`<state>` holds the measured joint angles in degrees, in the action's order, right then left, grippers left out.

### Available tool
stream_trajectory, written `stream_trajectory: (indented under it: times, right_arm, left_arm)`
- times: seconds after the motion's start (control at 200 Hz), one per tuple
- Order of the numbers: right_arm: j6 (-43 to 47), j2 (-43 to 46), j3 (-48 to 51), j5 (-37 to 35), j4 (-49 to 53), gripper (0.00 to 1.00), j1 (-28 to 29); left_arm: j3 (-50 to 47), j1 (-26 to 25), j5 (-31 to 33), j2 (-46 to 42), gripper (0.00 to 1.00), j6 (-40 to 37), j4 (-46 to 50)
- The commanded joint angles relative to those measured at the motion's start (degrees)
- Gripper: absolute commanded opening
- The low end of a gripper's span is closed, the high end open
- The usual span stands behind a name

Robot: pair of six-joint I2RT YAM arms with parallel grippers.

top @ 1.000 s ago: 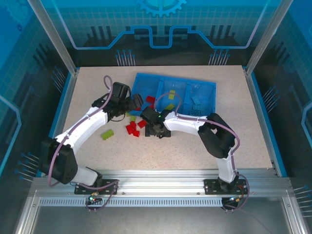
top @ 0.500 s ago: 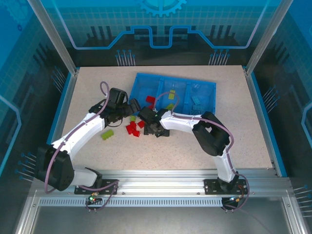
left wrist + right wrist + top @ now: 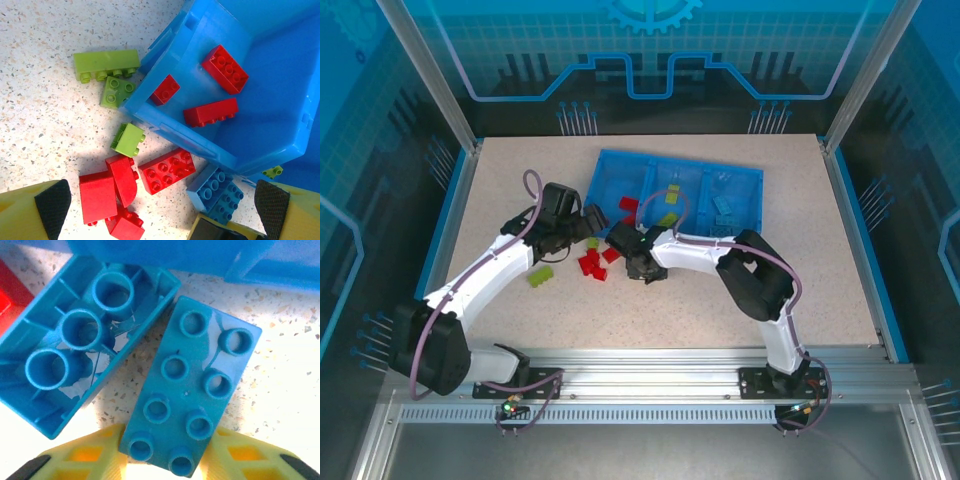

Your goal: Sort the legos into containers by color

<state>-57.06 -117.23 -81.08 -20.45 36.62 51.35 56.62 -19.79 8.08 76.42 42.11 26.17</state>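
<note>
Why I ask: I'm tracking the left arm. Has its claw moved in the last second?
Yes. The left claw has shifted slightly toward the near-left, away from the blue tray's near-left corner.

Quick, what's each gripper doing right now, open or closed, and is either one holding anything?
Left gripper: open, holding nothing.
Right gripper: closed on a studs-up blue brick.
</note>
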Motion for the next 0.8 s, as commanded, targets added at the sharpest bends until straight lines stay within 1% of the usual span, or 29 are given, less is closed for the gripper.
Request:
stream_trajectory:
  times: [0.0,0.055,0.105,0.205,0.245,0.3,0.385,0.435,0.495,0.555,0.645,0.795]
  right_arm:
    - [1.97,1.56,2.96,-0.81,3.76,0.31,0.75]
    - [2.34,2.72,4.33,-0.76,3.82,0.29,1.19]
    - [2.38,3.84,5.72,-0.66,3.81,0.29,1.44]
    - [2.02,5.93,7.65,-0.32,3.57,0.32,1.56]
    - [2.07,6.50,7.89,-0.17,3.22,0.34,1.56]
    - [2.50,6.67,7.31,-0.12,3.21,0.41,1.51]
    - [3.58,5.72,4.86,-0.29,4.00,0.41,1.51]
    - [4.00,4.74,3.21,-0.46,5.25,0.44,1.51]
    - [3.84,3.59,1.69,-0.65,6.67,0.54,1.38]
    - [3.57,3.06,1.49,-0.37,6.54,0.60,1.16]
    - [3.00,2.74,1.89,0.55,5.50,0.63,0.56]
    - [1.44,1.63,1.31,1.03,6.20,0.66,-0.65]
  left_arm:
    - [-0.96,0.71,0.54,-1.28,0.99,0.88,-1.03]
    - [-1.16,0.70,0.63,-1.23,0.99,0.93,-1.11]
    - [-1.42,0.64,0.54,-1.19,0.99,0.98,-1.19]
    - [-1.75,0.68,0.29,-1.03,0.99,1.35,-1.62]
    - [-1.79,0.71,0.27,-0.95,0.99,1.56,-1.71]
    - [-1.78,0.68,0.13,-0.83,0.99,1.66,-1.75]
    - [-1.69,0.74,-0.08,-0.75,0.99,1.75,-1.74]
    - [-1.56,0.63,-0.03,-0.84,0.99,1.67,-1.62]
    - [-1.67,0.66,0.15,-1.08,0.99,1.58,-1.42]
    - [-1.77,0.69,0.42,-1.34,0.99,1.42,-1.31]
    - [-2.11,0.72,0.58,-1.54,0.99,1.31,-1.34]
    - [-2.22,0.62,0.37,-1.28,0.99,1.40,-1.56]
